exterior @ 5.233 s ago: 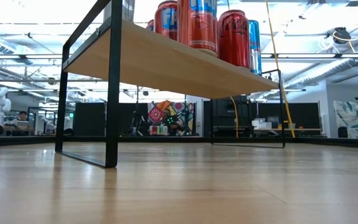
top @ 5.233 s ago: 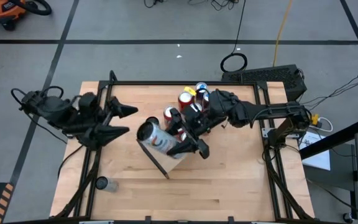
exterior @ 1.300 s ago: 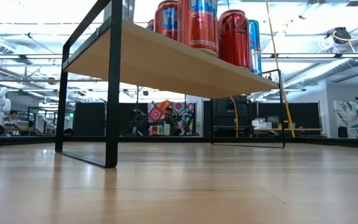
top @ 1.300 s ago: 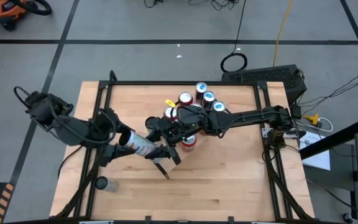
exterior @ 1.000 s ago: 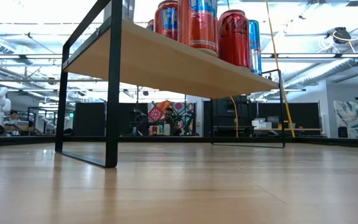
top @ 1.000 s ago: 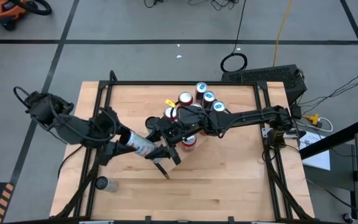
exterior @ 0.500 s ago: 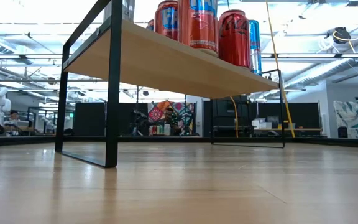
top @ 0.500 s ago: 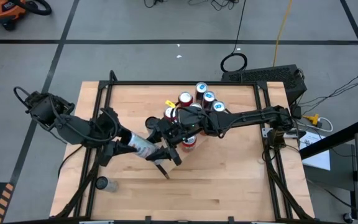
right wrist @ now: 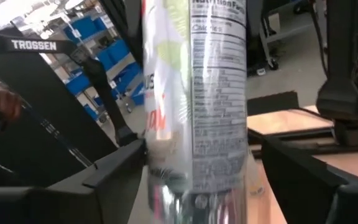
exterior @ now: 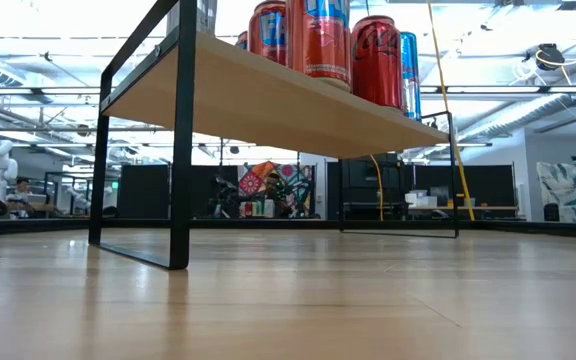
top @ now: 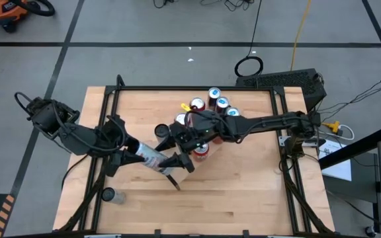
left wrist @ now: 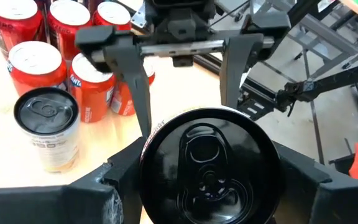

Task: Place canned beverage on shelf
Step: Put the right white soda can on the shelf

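High view: I'm watching the silver can [top: 152,156] lying tilted over the shelf [top: 185,173] end, left gripper [top: 139,155] clamped on it, right gripper [top: 175,155] facing it.
Low view: I'm seeing red cans [exterior: 311,38] standing on the board; neither arm showing.
Left wrist view: I'm keeping my fingers [left wrist: 114,174] hugging the can's rim, right jaws spread beyond.
Right wrist view: I'm judging the right fingers [right wrist: 114,167] are flanking the can, apart; best holding left firm while right backs away.

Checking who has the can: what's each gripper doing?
Left gripper: closed on the can.
Right gripper: open, fingers either side of the can.
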`<action>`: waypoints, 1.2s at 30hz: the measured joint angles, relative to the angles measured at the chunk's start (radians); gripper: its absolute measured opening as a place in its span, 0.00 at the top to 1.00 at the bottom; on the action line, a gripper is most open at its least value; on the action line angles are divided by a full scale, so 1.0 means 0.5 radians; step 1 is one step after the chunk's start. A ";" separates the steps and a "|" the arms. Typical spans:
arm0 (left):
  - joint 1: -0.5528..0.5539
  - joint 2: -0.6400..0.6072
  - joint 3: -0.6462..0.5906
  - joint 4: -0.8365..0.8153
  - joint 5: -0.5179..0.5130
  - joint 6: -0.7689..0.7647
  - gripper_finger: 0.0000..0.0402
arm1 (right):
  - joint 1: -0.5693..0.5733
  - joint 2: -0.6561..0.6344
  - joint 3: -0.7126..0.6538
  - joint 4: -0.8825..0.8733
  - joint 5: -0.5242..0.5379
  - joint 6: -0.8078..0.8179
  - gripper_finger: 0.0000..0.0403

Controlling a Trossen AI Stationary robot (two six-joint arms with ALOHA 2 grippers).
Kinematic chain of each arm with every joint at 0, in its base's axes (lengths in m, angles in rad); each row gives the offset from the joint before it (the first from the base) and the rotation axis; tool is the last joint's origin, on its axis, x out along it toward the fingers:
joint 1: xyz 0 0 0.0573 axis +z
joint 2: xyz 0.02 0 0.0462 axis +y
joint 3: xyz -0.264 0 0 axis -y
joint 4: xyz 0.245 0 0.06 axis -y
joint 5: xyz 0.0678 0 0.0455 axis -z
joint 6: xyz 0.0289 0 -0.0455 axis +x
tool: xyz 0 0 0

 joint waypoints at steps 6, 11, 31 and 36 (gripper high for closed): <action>0.034 0.010 0.000 0.013 0.000 -0.001 0.38 | 0.000 -0.174 -0.002 -0.333 -0.001 -0.055 0.25; 0.164 0.064 0.000 0.042 0.056 0.000 0.38 | 0.000 -0.419 -0.004 -0.678 0.006 -0.069 0.25; 0.462 0.361 0.063 0.217 0.253 0.193 0.38 | 0.066 -1.099 -0.004 -1.553 0.571 -0.272 0.25; 0.557 0.431 0.447 0.083 0.229 0.371 0.38 | 0.066 -1.099 -0.004 -1.627 0.567 -0.262 0.25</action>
